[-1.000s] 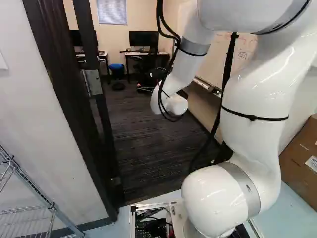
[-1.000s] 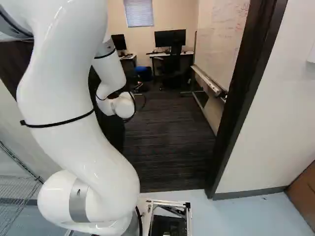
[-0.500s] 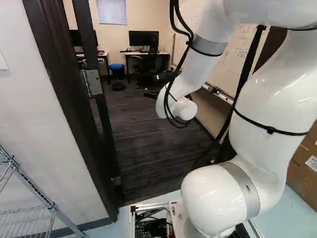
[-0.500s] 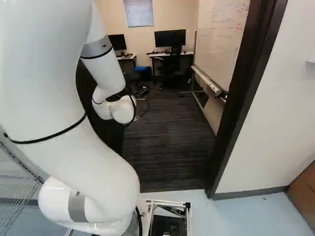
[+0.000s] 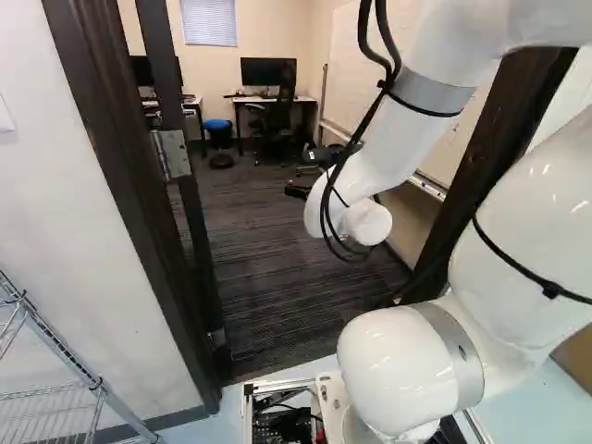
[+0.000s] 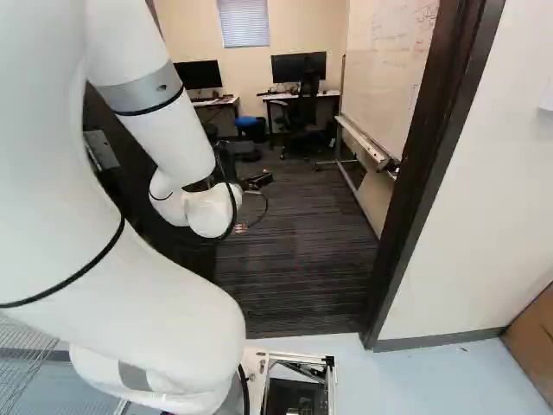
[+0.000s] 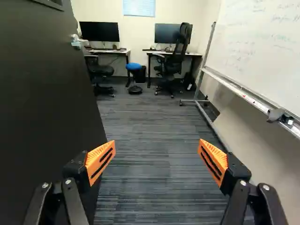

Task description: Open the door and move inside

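The black door (image 7: pixel 42 103) stands open into the room, its broad face running along one side of the wrist view and its handle (image 7: pixel 76 42) near the far edge, well apart from the fingers. In the left base view the hinge (image 5: pixel 171 153) shows beside the dark door frame (image 5: pixel 111 139). The white arm (image 5: pixel 398 370) reaches over the base's metal frame (image 5: pixel 277 384) and through the doorway, while the base itself sits on the pale floor (image 6: pixel 432 376) just outside the dark carpet (image 6: pixel 294 285). Beyond the arm's rounded white wrist, the gripper (image 5: pixel 324 154) is partly hidden in the left base view. The wrist view shows the gripper (image 7: pixel 157 159) released: its two fingers stand wide apart, the orange pads (image 7: pixel 101 161) touching nothing, with only carpet visible between and ahead of them. The door lies beside one finger, and on the other side a whiteboard (image 7: pixel 262 47) stands on a wheeled frame with a long tray (image 7: pixel 243 96). Farther ahead, against the back wall, are two desks with monitors, a stool (image 7: pixel 134 67) with a blue seat, and a black high-backed chair (image 7: pixel 178 51) at one desk; another dark chair (image 7: pixel 101 70) stands nearer the door. A wire rack (image 5: pixel 60 333) is at the left of the left base view, and a cardboard box (image 6: pixel 536 337) at the right edge of the right base view.
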Motion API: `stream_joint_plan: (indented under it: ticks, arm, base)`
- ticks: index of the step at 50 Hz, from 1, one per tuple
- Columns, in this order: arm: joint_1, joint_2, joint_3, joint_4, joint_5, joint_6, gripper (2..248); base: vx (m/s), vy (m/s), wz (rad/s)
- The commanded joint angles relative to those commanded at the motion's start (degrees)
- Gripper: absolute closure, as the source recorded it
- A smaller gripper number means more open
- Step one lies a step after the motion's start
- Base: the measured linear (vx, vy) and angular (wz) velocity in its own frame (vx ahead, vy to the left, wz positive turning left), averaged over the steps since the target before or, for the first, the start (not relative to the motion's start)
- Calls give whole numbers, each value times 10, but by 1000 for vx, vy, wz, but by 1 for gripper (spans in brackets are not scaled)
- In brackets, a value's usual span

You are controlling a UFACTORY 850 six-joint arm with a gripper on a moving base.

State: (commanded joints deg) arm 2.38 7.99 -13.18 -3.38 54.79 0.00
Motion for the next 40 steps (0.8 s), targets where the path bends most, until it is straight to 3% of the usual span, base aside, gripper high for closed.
stream_joint_plan:
  ticks: [20,40]
  arm:
    - [-15,52,53,22,-31,0,3]
    - [-23,77,78,32,-46,0,3]
  base:
    - [0,0,0]
    - [0,0,0]
